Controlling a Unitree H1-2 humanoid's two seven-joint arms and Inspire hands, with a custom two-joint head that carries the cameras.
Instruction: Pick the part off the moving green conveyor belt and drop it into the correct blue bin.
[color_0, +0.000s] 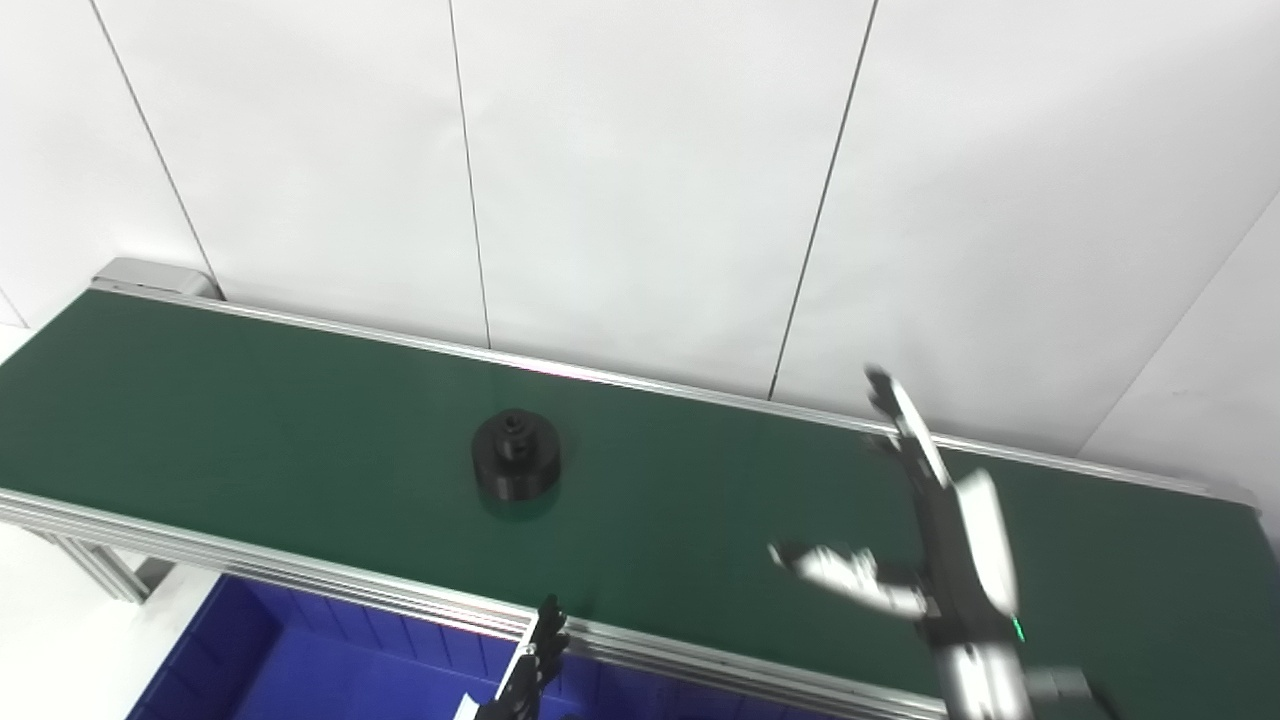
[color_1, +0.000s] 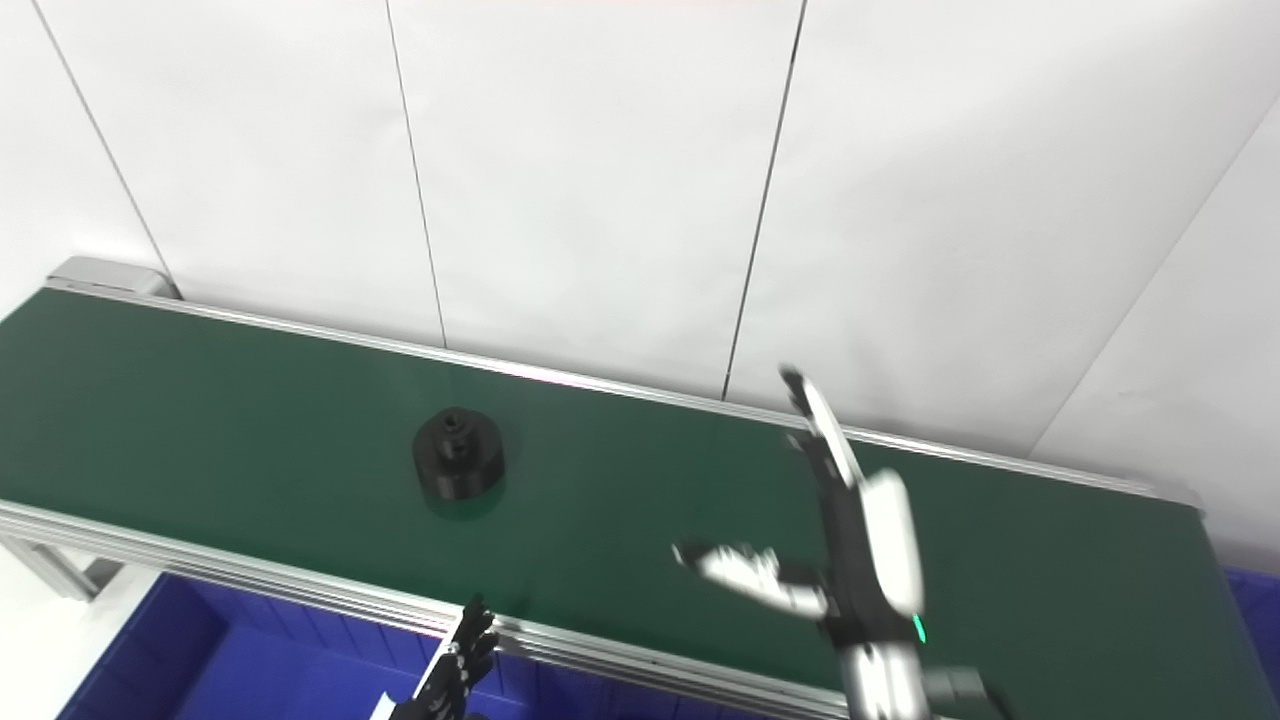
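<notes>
In the left eye view, a single black round part sat upright on the green conveyor belt, a little left of the belt's middle and well apart from both hands. The right hand hung above the belt's right portion, empty, its fingers stretched out toward the far rail and its thumb splayed to the left; it touched nothing. Only the dark fingertips of the left hand rose at the bottom edge, over the near rail, too little showing to tell whether that hand was spread or clenched. One blue bin lay below the near rail at lower left. In the right eye view, the same one part stood alone on the belt, left of the spread right hand, while the left hand again showed only fingertips. A sliver of blue at the far right edge suggested a second bin, making two. The step in hand appeared to be the approach, with nothing yet grasped. The next move would likely call for the empty right hand to meet the part, timed to the belt's travel, and close around its body.
</notes>
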